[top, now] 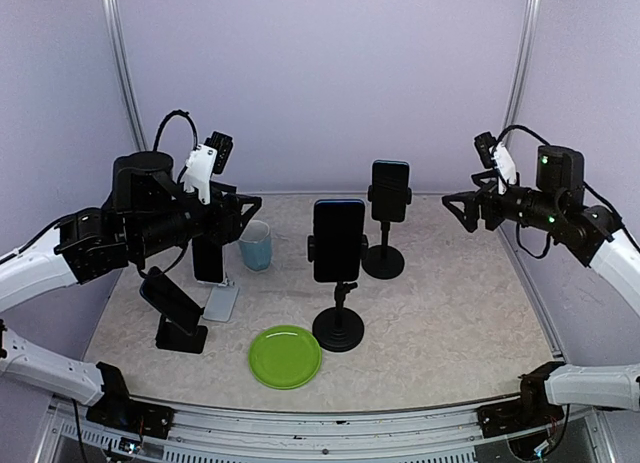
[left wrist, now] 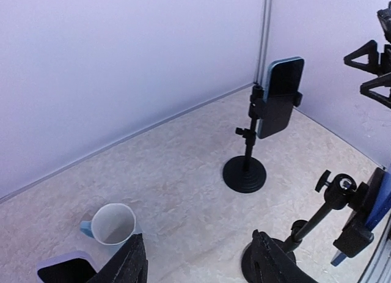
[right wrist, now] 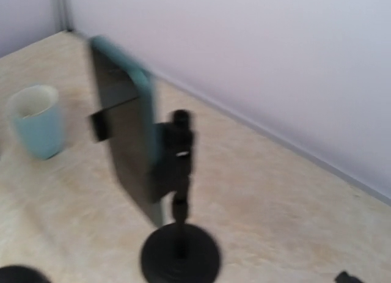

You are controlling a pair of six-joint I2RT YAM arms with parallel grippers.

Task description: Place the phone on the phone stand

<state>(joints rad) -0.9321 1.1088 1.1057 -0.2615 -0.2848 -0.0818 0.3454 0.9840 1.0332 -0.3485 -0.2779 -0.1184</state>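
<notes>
Phone (top: 390,188), teal-cased, sits upright in the clamp of the rear phone stand (top: 383,262). My right gripper (top: 458,207) and left gripper (top: 243,205) both hang spread and empty. A careless swing of my right arm could topple that top-heavy stand. I can read no brand or writing anywhere.
</notes>
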